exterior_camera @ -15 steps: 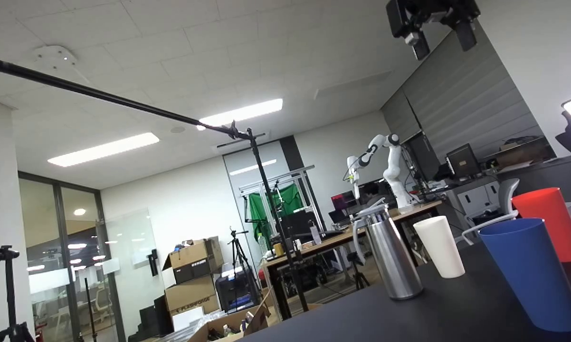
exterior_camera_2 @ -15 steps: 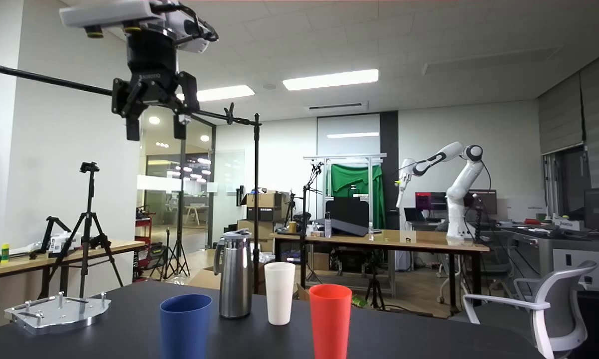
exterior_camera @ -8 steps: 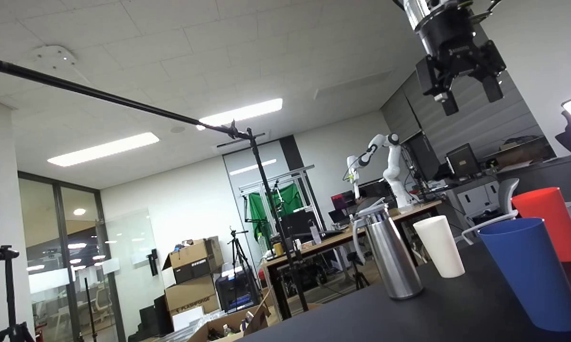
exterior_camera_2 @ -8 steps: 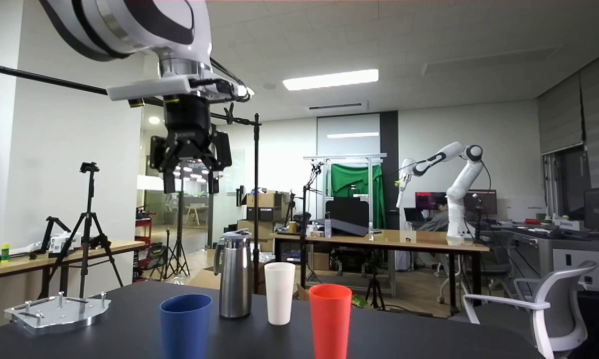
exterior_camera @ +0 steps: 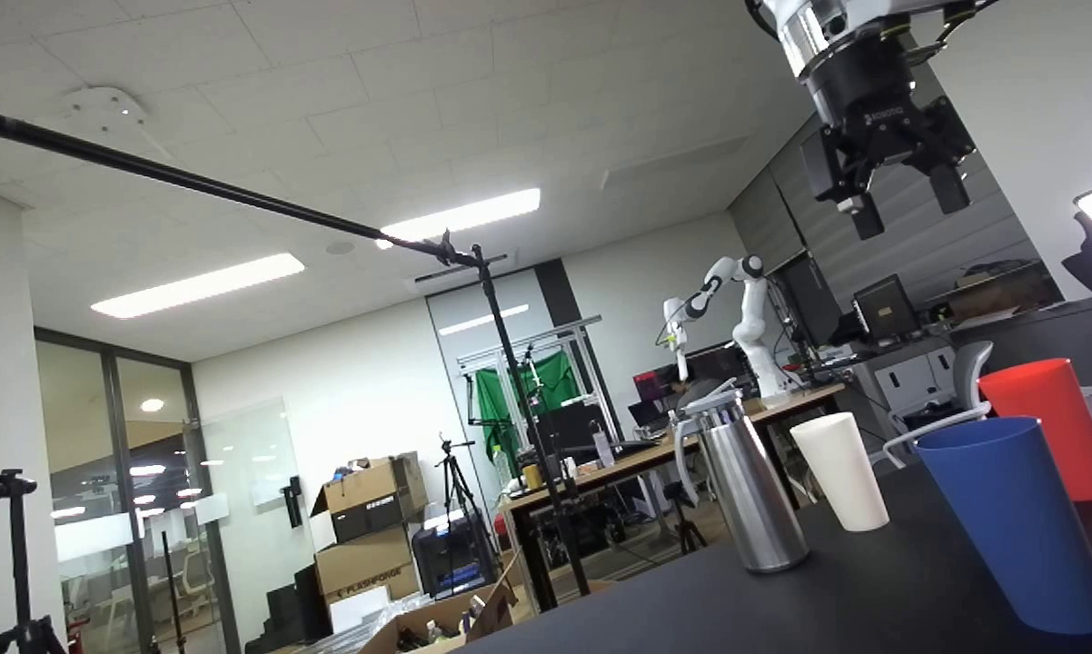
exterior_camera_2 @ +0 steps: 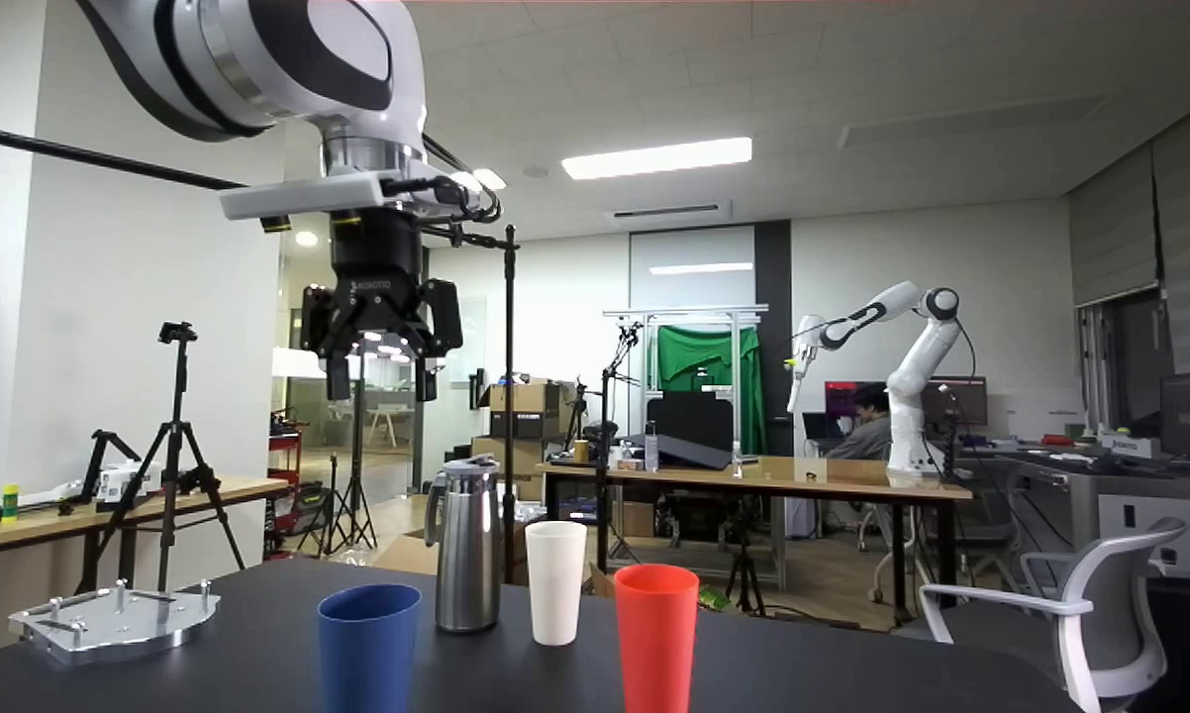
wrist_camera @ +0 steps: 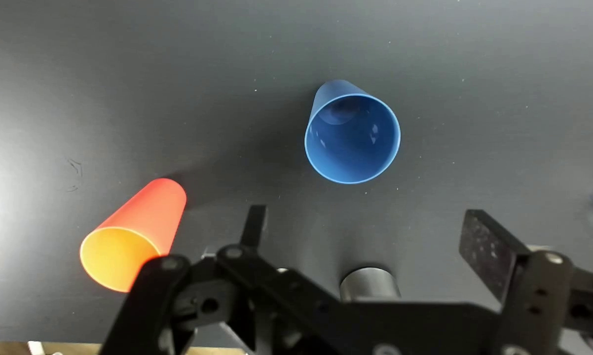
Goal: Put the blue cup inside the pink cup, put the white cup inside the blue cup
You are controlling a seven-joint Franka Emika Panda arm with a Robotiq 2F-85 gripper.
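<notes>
The blue cup (exterior_camera: 1023,527) stands upright on the dark table, also in an exterior view (exterior_camera_2: 367,654) and the wrist view (wrist_camera: 353,138), where its open mouth shows. The reddish-pink cup (exterior_camera_2: 656,634) stands upright apart from it; it also shows in the wrist view (wrist_camera: 151,212) at left. The white cup (exterior_camera_2: 555,584) stands upright beside the metal pitcher in both exterior views; the gripper mostly or wholly hides it in the wrist view. My gripper (exterior_camera_2: 381,381) is open with nothing between its fingers, well above the table and the cups; its fingers (wrist_camera: 365,217) are wide apart.
A shiny metal pitcher (exterior_camera_2: 468,555) stands near the white cup; its base (wrist_camera: 370,283) shows between my fingers in the wrist view. A metal plate with posts (exterior_camera_2: 110,629) lies on the table's left side in an exterior view. A black pole stand (exterior_camera_2: 509,396) rises behind the table.
My gripper has moved down and to the right in both exterior views, mostly in the earlier half second, then slightly lower. It has stayed open. The cups have not moved.
</notes>
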